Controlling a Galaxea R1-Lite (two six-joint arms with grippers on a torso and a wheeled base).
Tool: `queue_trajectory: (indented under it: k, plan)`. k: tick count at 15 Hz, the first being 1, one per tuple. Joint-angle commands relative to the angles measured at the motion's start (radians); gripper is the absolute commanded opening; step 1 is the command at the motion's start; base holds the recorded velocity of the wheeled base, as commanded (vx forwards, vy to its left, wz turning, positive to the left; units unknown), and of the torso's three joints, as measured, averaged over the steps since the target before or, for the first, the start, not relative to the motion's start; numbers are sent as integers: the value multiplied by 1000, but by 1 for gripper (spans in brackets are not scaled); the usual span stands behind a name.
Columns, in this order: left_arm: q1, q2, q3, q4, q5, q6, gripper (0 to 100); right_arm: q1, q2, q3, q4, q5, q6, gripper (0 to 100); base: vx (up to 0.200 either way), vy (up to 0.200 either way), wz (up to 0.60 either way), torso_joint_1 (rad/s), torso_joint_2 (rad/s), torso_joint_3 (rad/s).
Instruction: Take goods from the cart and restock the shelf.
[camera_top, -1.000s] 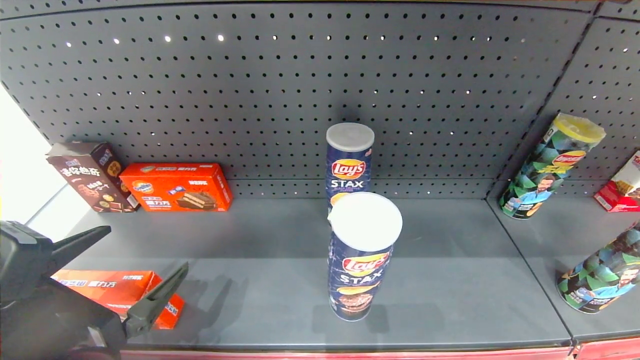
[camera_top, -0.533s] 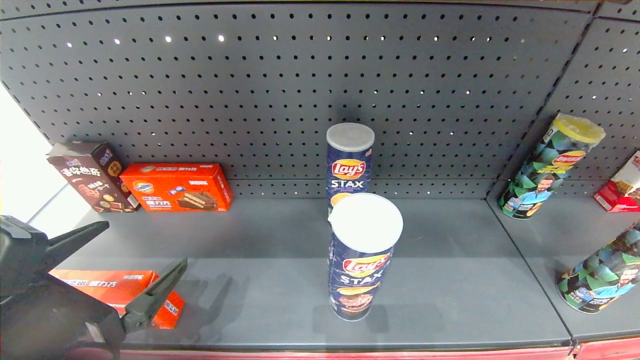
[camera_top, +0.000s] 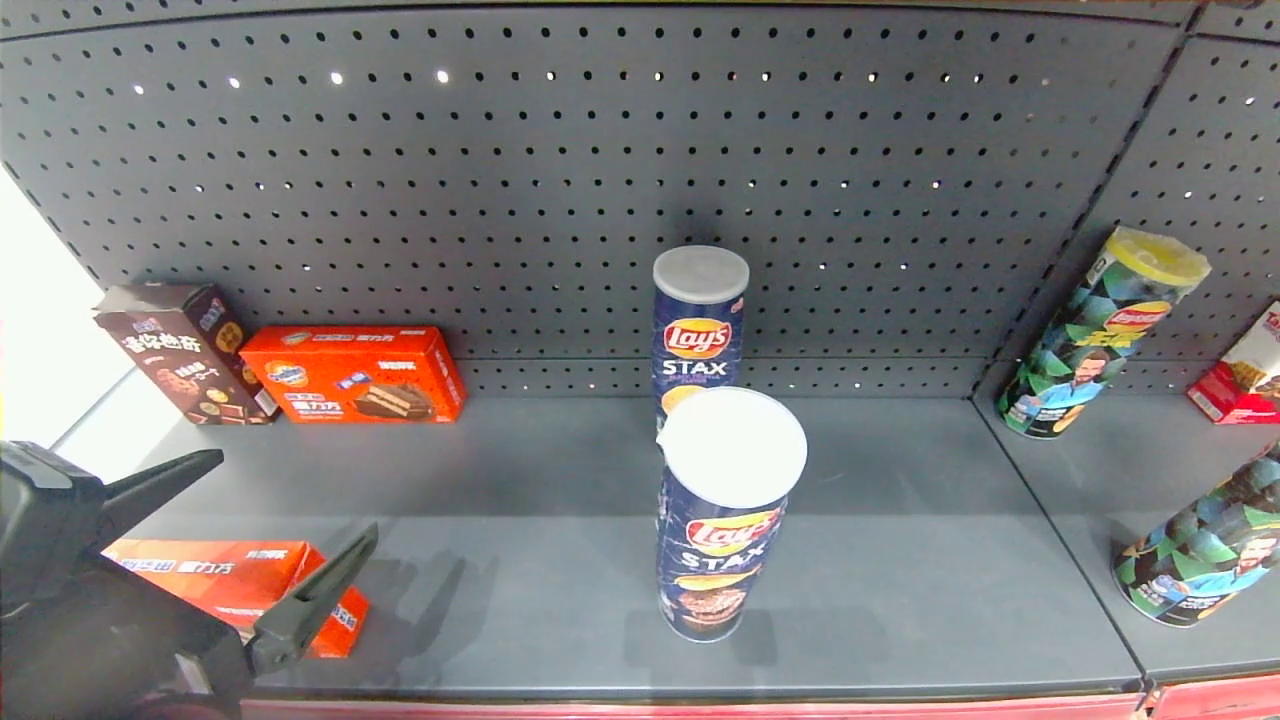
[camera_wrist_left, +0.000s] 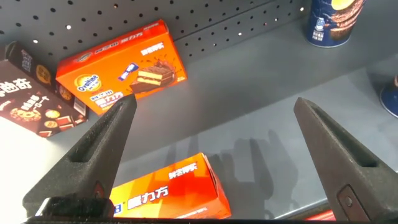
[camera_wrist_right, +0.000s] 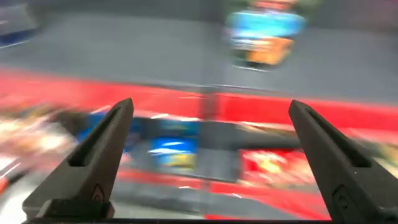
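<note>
The left gripper (camera_top: 292, 495) is held at 8 o'clock, jaws released over the front box (camera_top: 200, 572), judged shelved; the right gripper (camera_wrist_right: 211, 104) is likewise released.

On the grey shelf (camera_top: 900, 560) before me, two blue chip cans with pale lids stand upright: the front can (camera_top: 722, 540) mid-shelf, the back can (camera_top: 698, 320) just behind it. Well to the front can's left a flat orange box (camera_top: 200, 567) lies at the shelf's front edge. Back-left of the can an upright orange box (camera_top: 352, 373) stands on its long side, just beside a tilted brown box (camera_top: 185, 350).
</note>
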Motion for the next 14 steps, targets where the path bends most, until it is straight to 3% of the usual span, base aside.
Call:
queue_trajectory:
  k: [1,6,7,8,9,11,12,14]
  plan:
    - [0,3,-2,0,0,0,100,-19,34,9,-21,-53,10,100,0,0,0,0,0,0]
    - [-3,3,1,0,1,0,100,-96,146,9,-19,-68,24,100,0,0,0,0,0,0]
    - [-2,-2,4,1,1,0,100,-168,132,9,-21,-72,24,100,0,0,0,0,0,0]
    - [-2,-2,4,1,1,0,100,-168,132,9,-21,-72,24,100,0,0,0,0,0,0]
    - [3,-19,18,1,1,-2,100,-341,43,9,-21,-64,31,100,0,0,0,0,0,0]
    - [3,-31,29,3,1,-2,100,-318,25,17,-27,-50,59,100,0,0,0,0,0,0]
    - [3,-43,44,3,1,0,100,-301,-20,38,-67,206,56,100,0,0,0,0,0,0]
    - [1,-43,45,3,1,0,100,-303,-20,89,-196,427,31,100,0,0,0,0,0,0]
